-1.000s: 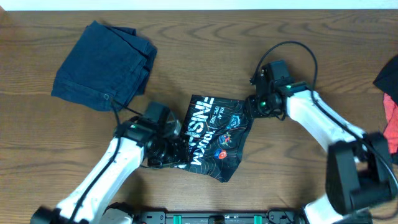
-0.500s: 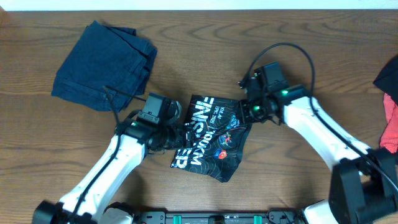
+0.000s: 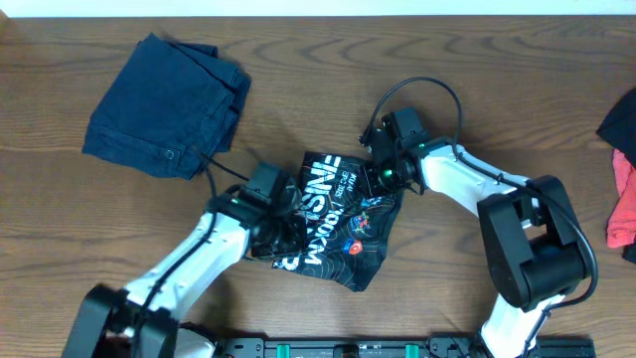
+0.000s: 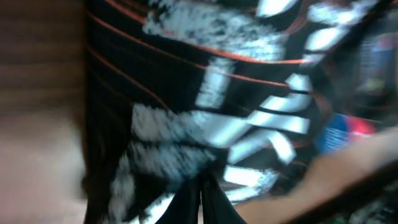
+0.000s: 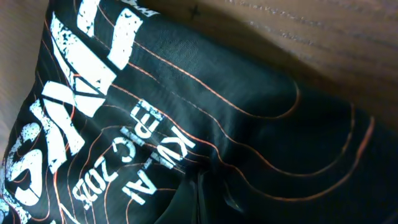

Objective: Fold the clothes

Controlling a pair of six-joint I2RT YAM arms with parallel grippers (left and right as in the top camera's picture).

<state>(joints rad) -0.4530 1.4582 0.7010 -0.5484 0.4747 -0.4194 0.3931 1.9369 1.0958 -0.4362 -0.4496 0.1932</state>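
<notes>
The clothes are one black jersey (image 3: 338, 221) with thin orange lines and large white lettering. It lies crumpled mid-table, lettering up. My left gripper (image 3: 282, 225) sits on its left edge. In the left wrist view its fingers (image 4: 201, 198) are pressed together in the blurred cloth (image 4: 205, 118), shut on it. My right gripper (image 3: 384, 179) is at the upper right corner. Its dark fingers (image 5: 202, 194) are shut, with a pucker of the jersey (image 5: 155, 112) pinched at their tips.
A folded navy denim garment (image 3: 165, 103) with a button lies at the back left. A red and pink garment (image 3: 624, 204) and something black (image 3: 618, 124) sit at the right edge. The wooden table (image 3: 497, 109) ends at the top of the overhead view.
Both arms have moved in onto the jersey: the left gripper rightwards onto its left edge, the right leftwards onto its upper corner. Both have closed, and the cloth has bunched a little.
</notes>
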